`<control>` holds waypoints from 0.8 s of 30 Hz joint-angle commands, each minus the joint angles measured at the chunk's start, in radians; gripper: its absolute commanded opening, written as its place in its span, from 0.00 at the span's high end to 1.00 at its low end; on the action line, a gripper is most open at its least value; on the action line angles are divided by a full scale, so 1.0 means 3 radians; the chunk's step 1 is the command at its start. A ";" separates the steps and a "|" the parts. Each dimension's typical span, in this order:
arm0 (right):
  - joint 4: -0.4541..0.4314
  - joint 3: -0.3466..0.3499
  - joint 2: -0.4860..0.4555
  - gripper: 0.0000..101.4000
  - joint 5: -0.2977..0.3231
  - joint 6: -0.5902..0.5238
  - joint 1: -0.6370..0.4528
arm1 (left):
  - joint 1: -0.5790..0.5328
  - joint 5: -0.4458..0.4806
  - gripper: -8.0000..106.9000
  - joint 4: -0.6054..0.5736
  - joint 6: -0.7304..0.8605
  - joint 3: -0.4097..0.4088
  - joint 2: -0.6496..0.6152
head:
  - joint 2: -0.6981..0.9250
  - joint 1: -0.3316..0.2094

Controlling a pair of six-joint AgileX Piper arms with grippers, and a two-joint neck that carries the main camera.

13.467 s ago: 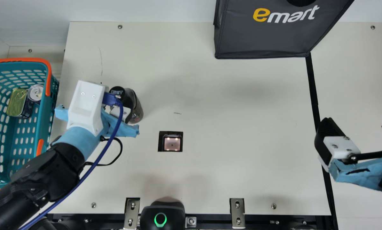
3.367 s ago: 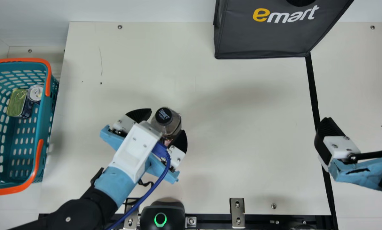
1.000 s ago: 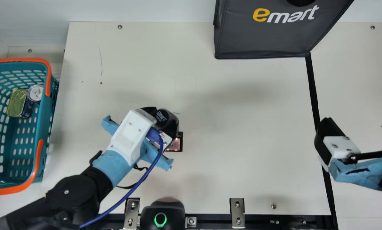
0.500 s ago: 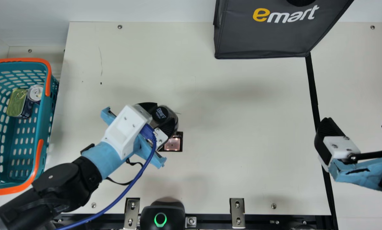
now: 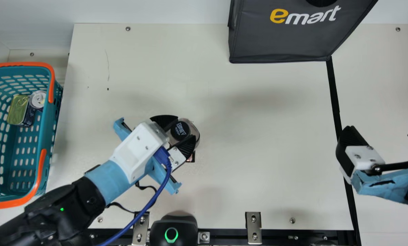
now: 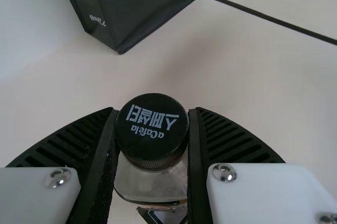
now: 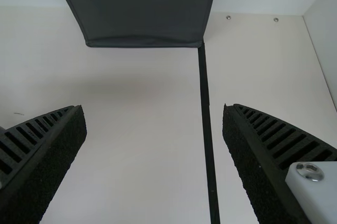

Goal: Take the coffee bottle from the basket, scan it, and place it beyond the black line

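Since the previous frame, the left gripper [image 5: 185, 127] and the bottle [image 5: 180, 131] have shifted together toward the main view's right and near edge; more of the scanner [image 5: 191, 158] is covered now, and only a corner of it shows beside a finger; the right gripper [image 5: 381, 132] has not moved.

The cream table [image 5: 258, 130] stretches under everything; the dark bag [image 5: 282, 37] stands at its far side; the teal basket [image 5: 49, 119], with orange handles, sits at the main view's left; the black line [image 5: 334, 92] runs from the bag's corner toward the near edge; the right gripper stands spread and holds nothing, one finger over the line in the main view; the left gripper is pinching the bottle, its ribbed fingers against opposite sides.

The bottle, cap [image 6: 152, 126] up, is over the scanner, between basket and line and well short of the line; whether its base touches the table cannot be told; a black device [image 5: 173, 227] with a green ring sits at the near edge; in the basket, a gold-topped tin [image 5: 17, 109] and a silver-topped can [image 5: 38, 99] lie side by side.
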 commanded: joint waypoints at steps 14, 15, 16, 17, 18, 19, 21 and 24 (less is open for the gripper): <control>0.0000 0.0000 0.0000 0.10 0.0003 0.0000 0.0000 | 0.0274 0.0692 0.84 -0.1875 0.2033 -0.0309 -0.0262 | 0.0005 -0.0086; 0.0000 0.0000 0.0000 0.10 0.0003 0.0000 0.0000 | 0.0315 0.0700 0.84 -0.1981 0.2158 -0.0305 -0.0258 | 0.0005 -0.0086; 0.0000 0.0000 0.0000 0.10 0.0003 0.0000 0.0000 | 0.0349 0.0704 0.84 -0.2065 0.2259 -0.0300 -0.0252 | 0.0005 -0.0086; 0.0000 0.0000 0.0000 0.10 0.0003 0.0000 0.0000 | 0.0391 0.0707 0.84 -0.2171 0.2384 -0.0295 -0.0242 | 0.0005 -0.0086; 0.0000 0.0000 0.0000 0.10 0.0003 0.0000 0.0000 | 0.0432 0.0708 0.84 -0.2272 0.2504 -0.0289 -0.0232 | 0.0005 -0.0086; 0.0000 0.0000 0.0000 0.10 0.0003 0.0000 0.0000 | 0.0469 0.0706 0.84 -0.2365 0.2613 -0.0283 -0.0220 | 0.0005 -0.0086; 0.0000 0.0000 0.0000 0.10 0.0003 0.0000 0.0000 | 0.0549 0.0709 0.84 -0.2577 0.2858 -0.0273 -0.0196 | 0.0005 -0.0086; 0.0000 0.0000 0.0000 0.10 0.0003 0.0000 0.0000 | 0.0658 0.0732 0.84 -0.2895 0.3203 -0.0268 -0.0164 | 0.0005 -0.0086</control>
